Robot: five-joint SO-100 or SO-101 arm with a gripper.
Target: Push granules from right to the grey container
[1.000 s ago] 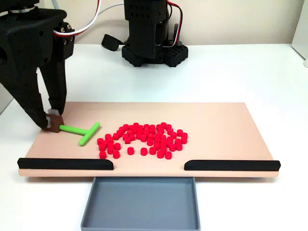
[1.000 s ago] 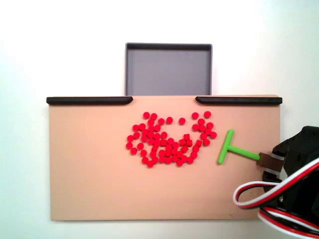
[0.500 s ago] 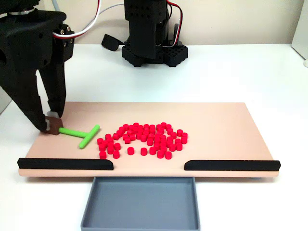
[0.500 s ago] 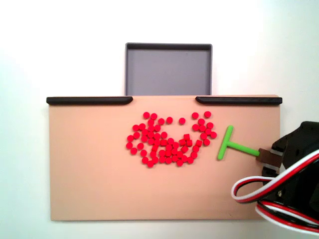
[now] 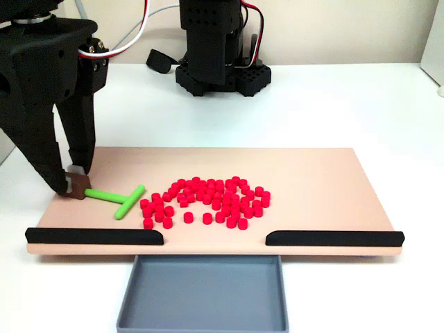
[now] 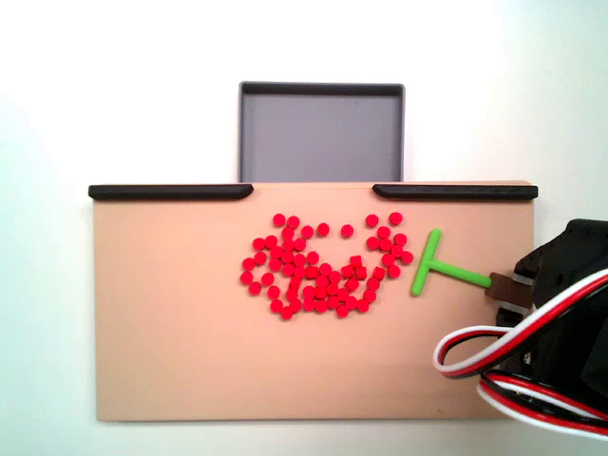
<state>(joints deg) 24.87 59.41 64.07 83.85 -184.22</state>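
Note:
The red granules (image 5: pixel 205 201) lie in a loose cluster mid-board, also visible from above (image 6: pixel 323 271). The grey container (image 5: pixel 202 291) sits below the gap between the black strips, against the board's front edge; in the top-down fixed view the container (image 6: pixel 321 133) is at the top. My black gripper (image 5: pixel 74 182) is shut on the brown end block of the green T-shaped pusher (image 5: pixel 114 198). The T's crossbar stands just beside the cluster's nearest granules. From above, the gripper (image 6: pixel 508 288) and the pusher (image 6: pixel 439 269) are to the right of the cluster.
The tan board (image 5: pixel 319 173) has two black strips (image 5: pixel 94 236) (image 5: pixel 333 238) along its front edge. The arm's black base (image 5: pixel 218 69) stands behind the board on a white table. Red, white and black cables (image 6: pixel 503 370) loop over the board's corner.
The gripper has shifted the green pusher toward the granules and a little toward the container side. The crossbar now sits close beside the cluster. The granules have not visibly moved.

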